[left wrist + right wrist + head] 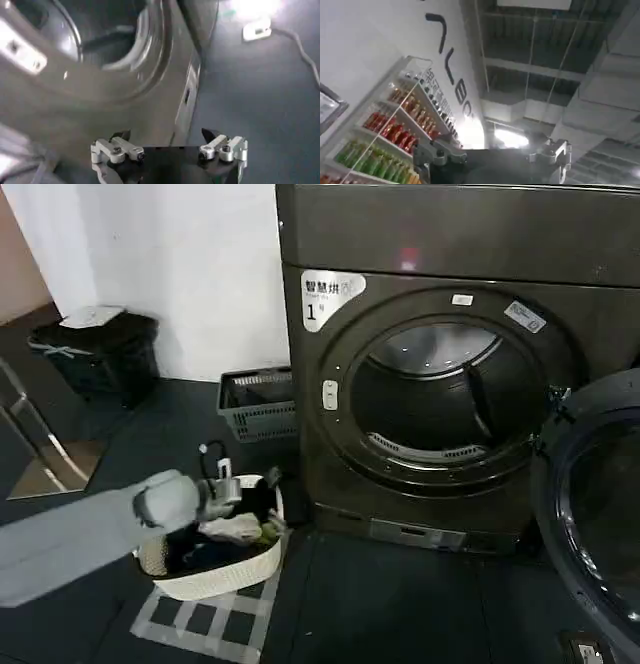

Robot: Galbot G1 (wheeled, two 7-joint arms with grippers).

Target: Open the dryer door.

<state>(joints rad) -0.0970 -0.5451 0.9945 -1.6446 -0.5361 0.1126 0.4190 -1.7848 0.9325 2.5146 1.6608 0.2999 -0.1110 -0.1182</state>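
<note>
The dryer (440,244) is a big dark metal machine with a white label printed "1". Its round drum opening (440,399) is uncovered. The dryer door (600,514), with a chrome ring and dark glass, stands swung out to the right of the opening. My left gripper (225,494) hangs low on the left, over a laundry basket and well away from the door. In the left wrist view the left gripper (166,135) is open and empty, facing the dryer's lower front (100,90). My right gripper (492,150) points up at a ceiling, its linkages spread wide.
A white basket (215,584) of clothes sits on taped floor squares (200,619) under the left arm. A grey plastic basket (258,404) stands against the dryer's left side. A black bin (100,354) is at the back left. A white device (256,31) with a cable lies on the floor.
</note>
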